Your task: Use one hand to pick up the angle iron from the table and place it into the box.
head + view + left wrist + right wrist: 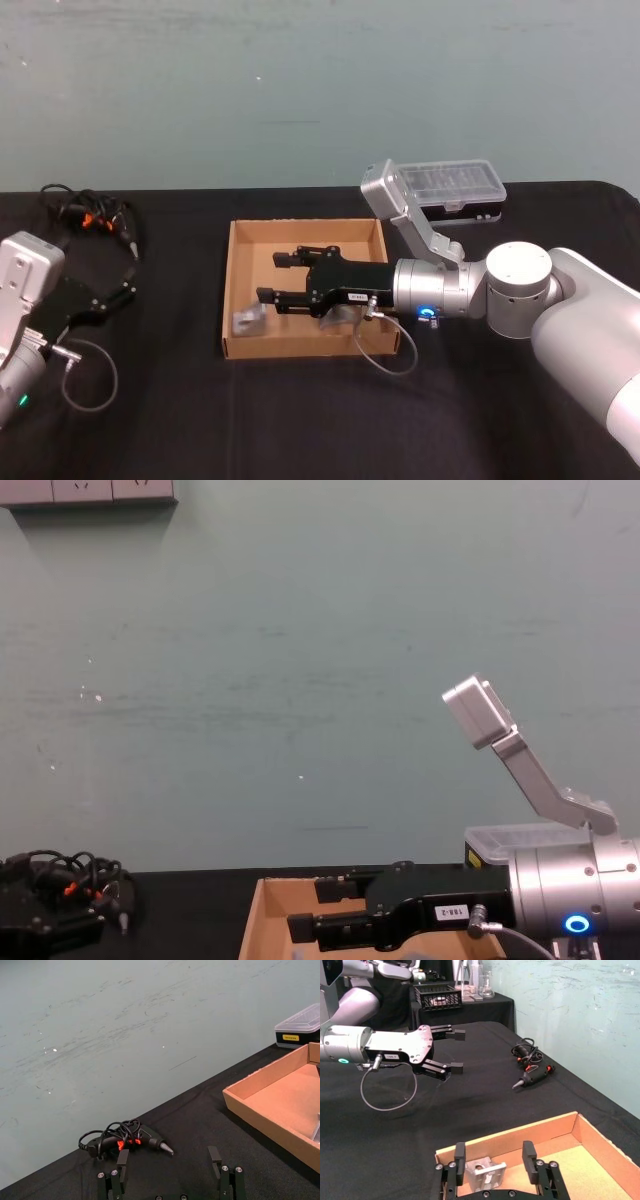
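Observation:
The small silver-grey angle iron (248, 320) lies inside the brown cardboard box (229, 290), in its near left corner. My right gripper (270, 278) hovers open over the box's middle, just right of the angle iron and not touching it. In the right wrist view the angle iron (485, 1172) rests on the box floor between and beyond the spread fingers (460, 1152), against the box wall (520, 1132). The chest view has the right gripper (315, 908) above the box's inside. My left gripper (169, 1160) is parked open over the black table at the left (118, 282).
A black organizer case with a clear lid (455, 190) stands behind the box at the right. A small black power tool with coiled cable (95, 215) lies at the back left (142, 1137). A black crate and glassware (440, 995) stand on another table farther off.

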Controlling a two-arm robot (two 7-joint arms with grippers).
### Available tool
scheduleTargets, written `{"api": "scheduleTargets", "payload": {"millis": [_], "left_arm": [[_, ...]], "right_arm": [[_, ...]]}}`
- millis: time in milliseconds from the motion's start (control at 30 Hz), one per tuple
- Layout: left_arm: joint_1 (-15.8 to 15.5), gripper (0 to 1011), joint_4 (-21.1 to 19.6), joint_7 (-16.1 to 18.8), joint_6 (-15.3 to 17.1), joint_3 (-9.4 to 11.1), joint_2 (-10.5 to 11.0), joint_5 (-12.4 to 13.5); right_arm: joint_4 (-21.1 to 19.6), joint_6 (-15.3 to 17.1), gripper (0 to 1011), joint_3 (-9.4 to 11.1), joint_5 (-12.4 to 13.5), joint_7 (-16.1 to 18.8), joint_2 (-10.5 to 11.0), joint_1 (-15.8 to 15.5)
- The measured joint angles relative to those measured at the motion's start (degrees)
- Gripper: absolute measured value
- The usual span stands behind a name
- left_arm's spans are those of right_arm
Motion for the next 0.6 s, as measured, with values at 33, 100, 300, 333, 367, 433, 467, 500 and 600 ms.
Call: {"api": "scheduleTargets", "payload": {"millis": [33, 100, 300, 333, 367, 433, 467, 500, 600], "left_arm": [[0.0, 1000, 0.0, 0.0, 0.0, 0.0, 0.0, 0.0], [0.0, 1000, 0.0, 0.0, 0.0, 0.0, 0.0, 0.0], [0.0, 1000, 0.0, 0.0, 0.0, 0.0, 0.0, 0.0], [0.0, 1000, 0.0, 0.0, 0.0, 0.0, 0.0, 0.0], [0.0, 1000, 0.0, 0.0, 0.0, 0.0, 0.0, 0.0], [0.0, 1000, 0.0, 0.0, 0.0, 0.0, 0.0, 0.0], [0.0, 1000, 0.0, 0.0, 0.0, 0.0, 0.0, 0.0], [0.0, 1000, 0.0, 0.0, 0.0, 0.0, 0.0, 0.0], [0.0, 1000, 0.0, 0.0, 0.0, 0.0, 0.0, 0.0]], "right_arm": [[0.0, 0.0, 716, 0.0, 0.0, 0.0, 0.0, 0.0], [0.0, 0.0, 798, 0.0, 0.0, 0.0, 0.0, 0.0], [0.0, 0.0, 946, 0.0, 0.0, 0.0, 0.0, 0.0], [0.0, 0.0, 966, 0.0, 0.0, 0.0, 0.0, 0.0], [0.0, 0.0, 981, 0.0, 0.0, 0.0, 0.0, 0.0], [0.0, 0.0, 1000, 0.0, 0.0, 0.0, 0.0, 0.0], [0.0, 0.0, 1000, 0.0, 0.0, 0.0, 0.0, 0.0], [0.0, 0.0, 1000, 0.0, 0.0, 0.0, 0.0, 0.0], [0.0, 0.0, 1000, 0.0, 0.0, 0.0, 0.0, 0.0]]}}
